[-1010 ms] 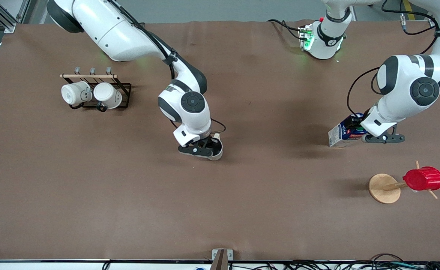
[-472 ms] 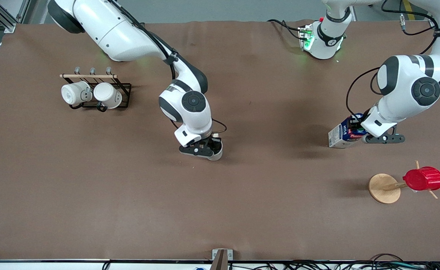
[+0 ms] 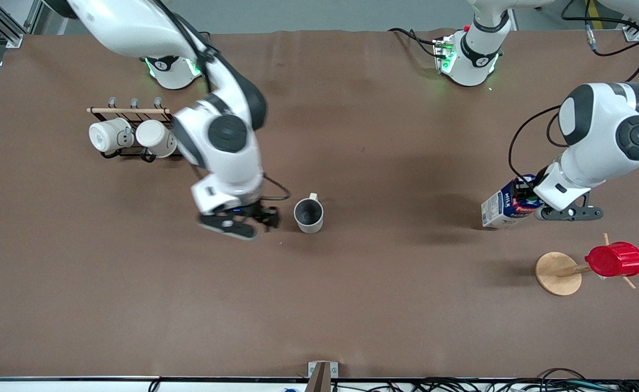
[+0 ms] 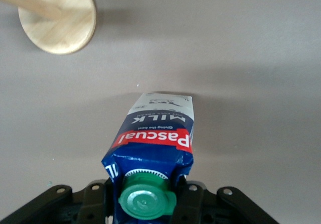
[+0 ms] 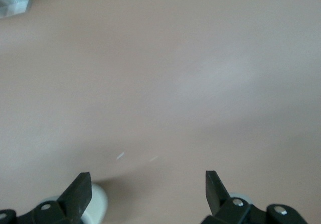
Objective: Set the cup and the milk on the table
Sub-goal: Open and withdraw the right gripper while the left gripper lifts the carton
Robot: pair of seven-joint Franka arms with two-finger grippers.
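Two things to sort here: the cup (image 3: pixel 309 215) is already standing upright on the table (image 3: pixel 384 305) about mid-table, cream outside and dark grey inside, handle pointing toward the bases, so my right gripper (image 3: pixel 241 221) has its fingers spread wide and hangs just beside it, toward the right arm's end. My left gripper (image 3: pixel 537 202) is clamped on the milk (image 3: pixel 507 202) just below its green cap (image 4: pixel 146 201), and I'd guess the tilt is just from how I grabbed it. It's a dark blue and white carton with a red band, over the left arm's end of the table near the wooden stand (image 3: pixel 558 273) with the red cup (image 3: pixel 614 259).
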